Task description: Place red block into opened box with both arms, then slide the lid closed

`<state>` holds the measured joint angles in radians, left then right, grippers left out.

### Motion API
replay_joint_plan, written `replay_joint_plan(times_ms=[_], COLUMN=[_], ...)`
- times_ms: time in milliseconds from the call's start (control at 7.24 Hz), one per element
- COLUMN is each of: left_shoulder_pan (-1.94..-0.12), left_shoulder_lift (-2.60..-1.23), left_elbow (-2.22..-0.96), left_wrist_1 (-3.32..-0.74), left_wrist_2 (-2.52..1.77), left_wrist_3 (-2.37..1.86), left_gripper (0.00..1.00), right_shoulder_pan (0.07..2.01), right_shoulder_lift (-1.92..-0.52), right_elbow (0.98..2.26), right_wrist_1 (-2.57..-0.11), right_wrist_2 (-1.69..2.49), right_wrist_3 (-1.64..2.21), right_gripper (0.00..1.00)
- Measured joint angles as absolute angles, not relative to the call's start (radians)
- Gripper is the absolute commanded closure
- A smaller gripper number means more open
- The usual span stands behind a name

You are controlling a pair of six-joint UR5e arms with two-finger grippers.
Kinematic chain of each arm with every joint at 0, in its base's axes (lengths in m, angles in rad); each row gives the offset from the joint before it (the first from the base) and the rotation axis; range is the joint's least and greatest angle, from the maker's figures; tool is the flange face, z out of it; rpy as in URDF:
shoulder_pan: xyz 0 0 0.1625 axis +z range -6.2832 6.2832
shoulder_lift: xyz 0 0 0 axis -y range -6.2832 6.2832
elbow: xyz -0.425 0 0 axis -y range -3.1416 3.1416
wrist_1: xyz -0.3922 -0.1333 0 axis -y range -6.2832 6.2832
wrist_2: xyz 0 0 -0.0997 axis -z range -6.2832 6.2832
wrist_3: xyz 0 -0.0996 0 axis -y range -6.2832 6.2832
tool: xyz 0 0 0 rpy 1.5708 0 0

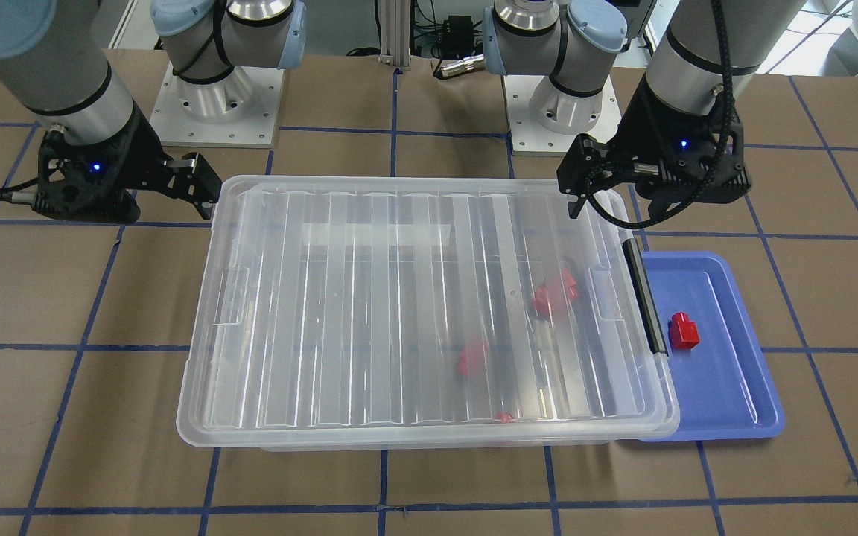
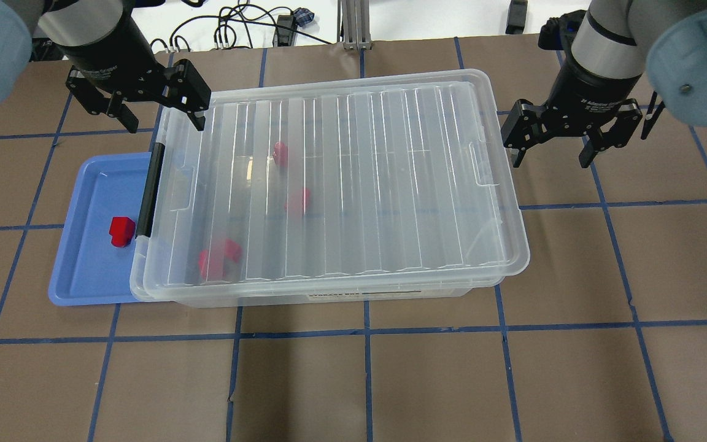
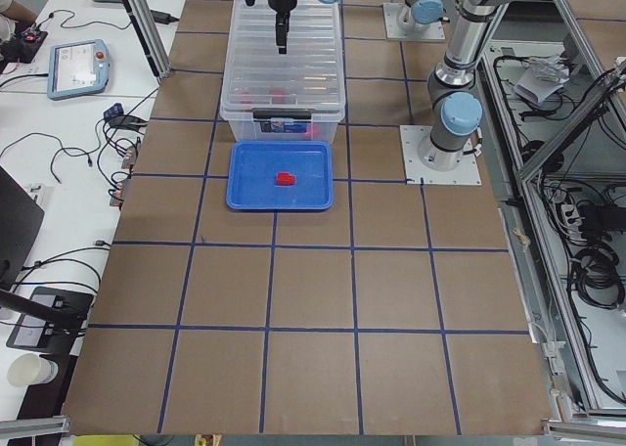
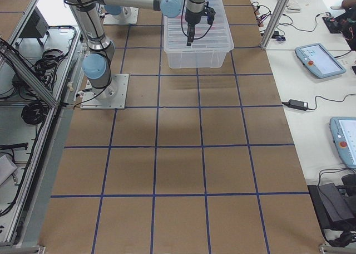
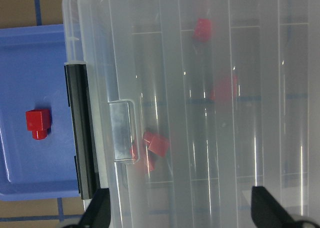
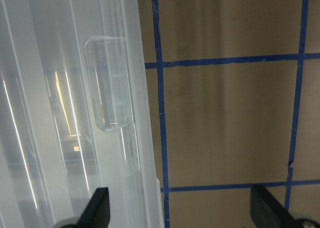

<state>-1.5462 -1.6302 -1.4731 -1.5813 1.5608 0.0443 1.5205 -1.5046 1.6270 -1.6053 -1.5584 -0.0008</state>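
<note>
One red block (image 2: 121, 231) lies on the blue tray (image 2: 86, 270), outside the box, and shows in the left wrist view too (image 5: 38, 123). The clear box (image 2: 329, 294) has its black bar (image 2: 151, 190) on the tray side. The ribbed lid (image 2: 359, 184) lies flat over it and covers almost all of it. Four more red blocks (image 2: 218, 258) show blurred through the lid. My left gripper (image 2: 162, 116) hangs open over the box's far corner by the black bar. Just off the opposite short end, my right gripper (image 2: 551, 156) is open and empty.
The blue tray (image 1: 727, 402) touches the box's black-bar end (image 1: 643, 294). Both arm bases (image 1: 220, 97) stand behind the box. Brown table with blue grid tape (image 2: 366, 368) stretches in front of the box. Tablets and cables lie on side benches (image 4: 317, 59).
</note>
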Motion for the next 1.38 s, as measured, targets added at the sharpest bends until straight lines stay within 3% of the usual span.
replay_joint_plan(times_ms=[415, 1382], left_shoulder_pan=[-1.507, -1.146], left_shoulder_lift=[-1.641, -1.775], left_elbow=[-1.471, -1.547], left_wrist_1=[-1.652, -1.544], left_wrist_2=[1.563, 1.501], left_wrist_3=[0.053, 0.362], left_gripper=[0.00, 0.00], right_shoulder_pan=[1.523, 1.523], right_shoulder_lift=[-1.419, -1.340], right_elbow=[1.629, 1.629], right_wrist_1=[-1.736, -1.720], right_wrist_2=[-1.563, -1.559], right_wrist_3=[0.006, 0.003], right_gripper=[0.00, 0.00])
